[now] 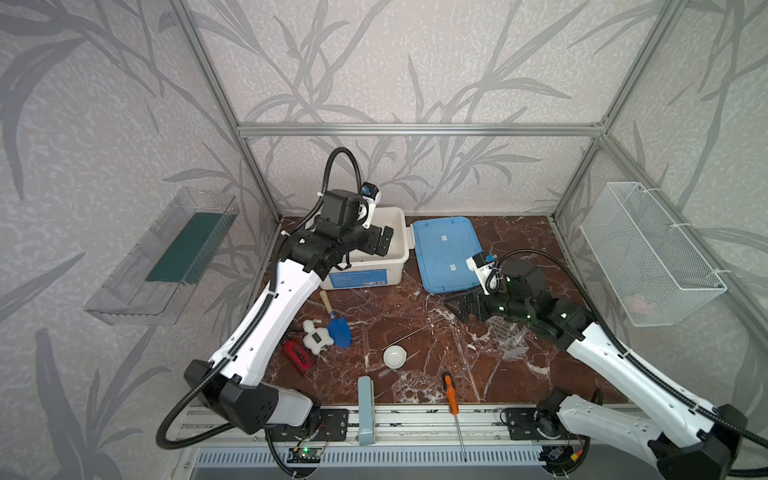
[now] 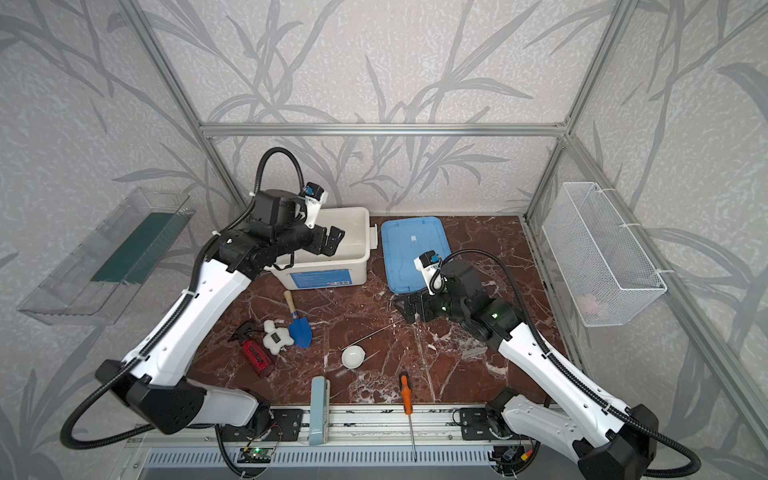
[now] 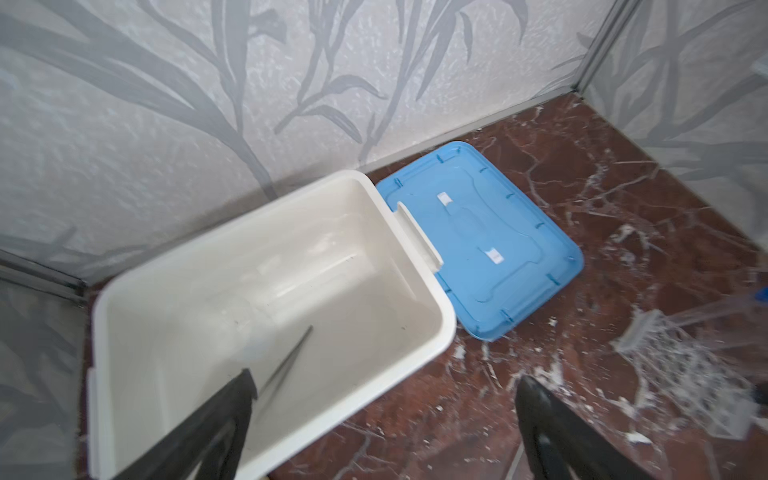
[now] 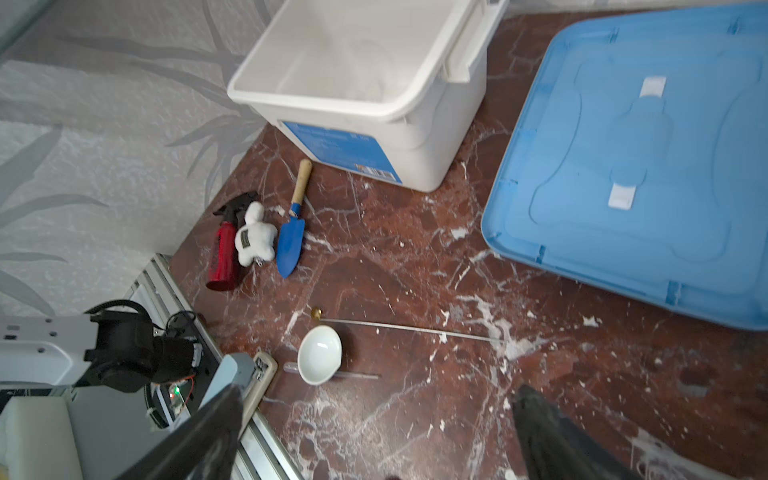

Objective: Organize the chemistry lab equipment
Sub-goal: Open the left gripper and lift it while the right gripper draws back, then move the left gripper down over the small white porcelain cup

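White bin [image 3: 365, 249] sat far left, lid off: a thin dark rod [image 3: 286, 361] lay inside, plus something clear I couldn't make out. Blue lid [image 1: 444, 249] lay flat just right of it. My left gripper [image 1: 385, 241] hung over the bin, jaws wide, empty. Right gripper [image 1: 455, 306] was spread wide too, holding nothing. Metal rod [image 1: 413, 334] lay mid-table, long axis near-left to far-right. White dish [image 1: 394, 357] sat upright just beside it. Honeycomb rack [image 1: 507, 340] was under the right arm.

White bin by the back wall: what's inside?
Left wrist view: the white rectangular plastic bin holds a thin dark metal rod and a faint clear rounded shape, too blurred to identify. One of the black left fingers covers part of its floor.
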`<state>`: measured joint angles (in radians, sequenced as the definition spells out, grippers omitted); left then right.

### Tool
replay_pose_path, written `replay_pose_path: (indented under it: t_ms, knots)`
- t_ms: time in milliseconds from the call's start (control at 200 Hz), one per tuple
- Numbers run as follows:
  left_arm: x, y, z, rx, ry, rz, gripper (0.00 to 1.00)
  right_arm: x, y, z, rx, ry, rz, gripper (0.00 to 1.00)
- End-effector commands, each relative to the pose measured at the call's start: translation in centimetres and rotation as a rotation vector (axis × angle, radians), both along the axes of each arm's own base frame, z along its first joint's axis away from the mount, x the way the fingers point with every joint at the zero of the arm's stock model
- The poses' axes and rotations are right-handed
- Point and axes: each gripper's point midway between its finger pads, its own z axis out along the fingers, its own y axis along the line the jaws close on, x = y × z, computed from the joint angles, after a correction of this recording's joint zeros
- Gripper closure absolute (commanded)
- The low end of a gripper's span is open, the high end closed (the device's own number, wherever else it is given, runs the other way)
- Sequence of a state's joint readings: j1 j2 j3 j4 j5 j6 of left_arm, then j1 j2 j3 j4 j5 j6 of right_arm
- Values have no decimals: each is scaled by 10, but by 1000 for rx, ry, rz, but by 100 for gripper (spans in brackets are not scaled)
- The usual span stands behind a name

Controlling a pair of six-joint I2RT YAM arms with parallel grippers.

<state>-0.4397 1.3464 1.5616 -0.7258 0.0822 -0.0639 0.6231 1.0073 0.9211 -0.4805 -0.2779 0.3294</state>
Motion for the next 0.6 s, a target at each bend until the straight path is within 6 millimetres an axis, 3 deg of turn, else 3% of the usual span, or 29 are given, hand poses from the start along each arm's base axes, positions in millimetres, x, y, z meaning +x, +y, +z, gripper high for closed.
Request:
replay_pose_path:
  t_ms: [0, 215, 410, 595]
  knots:
    - [-36, -7, -25, -183, 168, 44, 1, -19, -8, -21, -40, 53, 41, 1]
    - [-106, -11, -104, -69, 423, 9, 1, -37, -11, -37, -22, 92, 73, 1]
    - [-139, -17, -171, 46, 569, 28, 4, -36, -23, -50, -66, 88, 24, 1]
    - [-157, -32, -217, 141, 630, -5, 7, -36, -23, -59, -73, 116, 13, 1]
